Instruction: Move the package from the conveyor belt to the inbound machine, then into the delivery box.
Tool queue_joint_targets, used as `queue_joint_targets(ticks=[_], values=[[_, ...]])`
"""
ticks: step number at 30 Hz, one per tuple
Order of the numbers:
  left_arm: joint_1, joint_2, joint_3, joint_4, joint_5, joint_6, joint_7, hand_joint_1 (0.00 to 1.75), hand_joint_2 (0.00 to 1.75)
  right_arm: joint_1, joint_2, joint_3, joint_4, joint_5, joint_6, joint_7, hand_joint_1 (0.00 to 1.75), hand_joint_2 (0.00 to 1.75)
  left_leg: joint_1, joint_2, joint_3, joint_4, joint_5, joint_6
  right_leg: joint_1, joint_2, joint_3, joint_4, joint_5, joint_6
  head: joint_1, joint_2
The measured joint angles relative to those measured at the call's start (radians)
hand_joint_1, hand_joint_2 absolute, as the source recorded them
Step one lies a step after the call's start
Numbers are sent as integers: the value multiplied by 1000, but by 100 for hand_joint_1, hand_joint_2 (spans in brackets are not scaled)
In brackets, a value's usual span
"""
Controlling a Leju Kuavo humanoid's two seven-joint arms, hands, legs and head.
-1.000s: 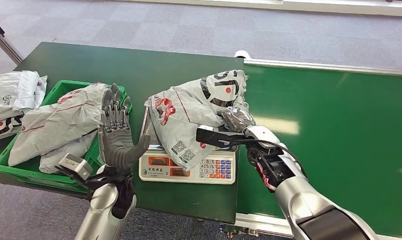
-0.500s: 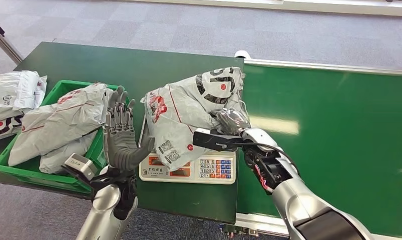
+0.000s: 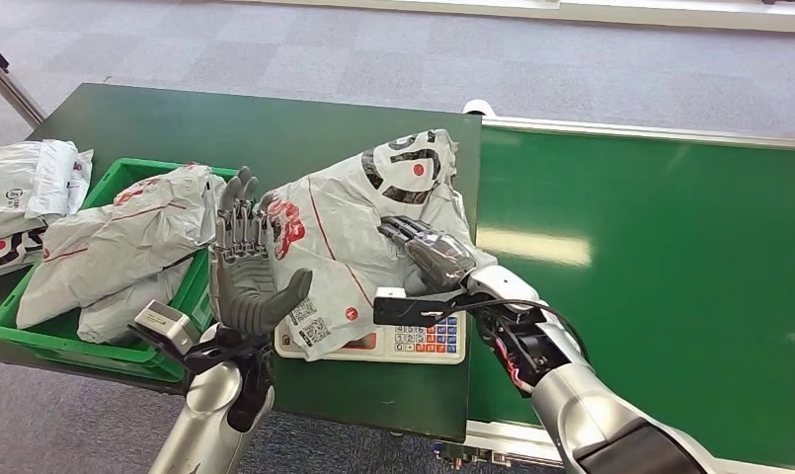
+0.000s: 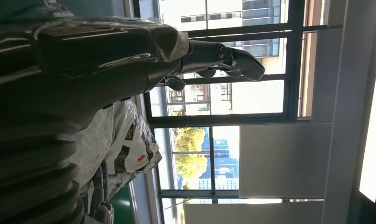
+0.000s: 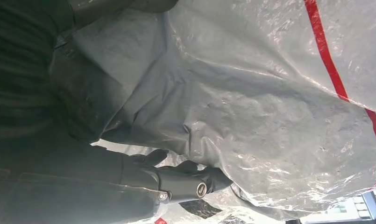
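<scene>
The package (image 3: 363, 217), a grey plastic mailer with red and black print, lies tilted over the scale (image 3: 428, 341), the inbound machine, and its lower edge hangs past the scale's left front. My right hand (image 3: 428, 252) holds its right side, fingers stretched over the top. In the right wrist view the package (image 5: 251, 102) sits against the palm with dark fingers (image 5: 186, 182) along it. My left hand (image 3: 243, 272) stands upright and open, palm toward the head camera, between the package's left edge and the green delivery box (image 3: 38, 331). The left wrist view shows that hand (image 4: 83, 60) empty, the package (image 4: 125, 144) beside it.
The green box holds grey mailers (image 3: 117, 237). More mailers (image 3: 18, 197) lie on the table at the far left. The green conveyor belt (image 3: 650, 257) runs along the right. The scale's keypad faces the table's front edge.
My right hand has carried the package leftward across the scale toward the left hand, its fingers now stretched out. The left hand has shifted slightly right and stays upright.
</scene>
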Motion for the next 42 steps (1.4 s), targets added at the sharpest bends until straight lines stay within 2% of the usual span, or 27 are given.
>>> queue_joint_targets(ticks=[8,18,25,34,38,42], values=[[1,6,1,-1,0,13,0,0,175,42,0,-4,-50,-126,-172,-55,0,175,0,-1,0,0,0,0,0,0,0,0,0,0,0,0],[6,9,3,-3,2,29,0,0,175,103,-17,-63,-226,-259,-274,-112,0,175,0,-1,0,0,0,0,0,0,0,0,0,0,0,0],[7,10,3,-3,2,38,0,0,175,148,-31,-83,-336,-323,-272,-115,0,175,0,-1,0,0,0,0,0,0,0,0,0,0,0,0],[10,13,7,-5,2,56,0,0,175,258,-70,-96,-576,-517,-183,-129,0,175,0,-1,-1,0,0,0,0,0,0,0,0,0,0,0],[24,16,16,-14,2,65,0,0,175,330,-108,-120,-718,-607,-162,-88,0,175,0,-2,-1,0,0,0,0,0,0,0,0,0,0,0],[39,20,28,-22,5,68,0,0,175,390,-155,-153,-817,-627,-163,-65,0,175,0,-1,-1,0,0,0,0,0,0,0,0,0,0,0]])
